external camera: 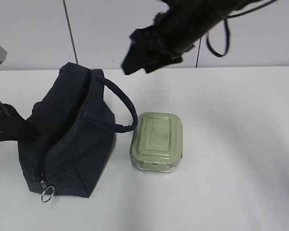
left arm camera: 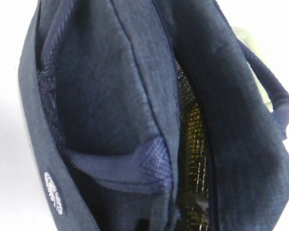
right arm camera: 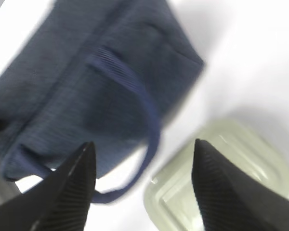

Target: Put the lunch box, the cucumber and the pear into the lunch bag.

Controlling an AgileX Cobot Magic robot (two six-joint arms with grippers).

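Observation:
The navy lunch bag stands at the left with its top zipper open; it fills the left wrist view. Through the opening I see mesh lining with something yellowish behind it; I cannot tell what it is. The lunch box with its sage-green lid sits on the table just right of the bag. My right gripper hangs open and empty high above both; the box lies under its right finger. My left gripper is against the bag's left side, its jaws hidden. The cucumber and pear are out of view.
The bag's loop handle arches toward the lunch box; it also shows in the right wrist view. A metal ring zipper pull hangs at the bag's near end. The white table stretches to the right.

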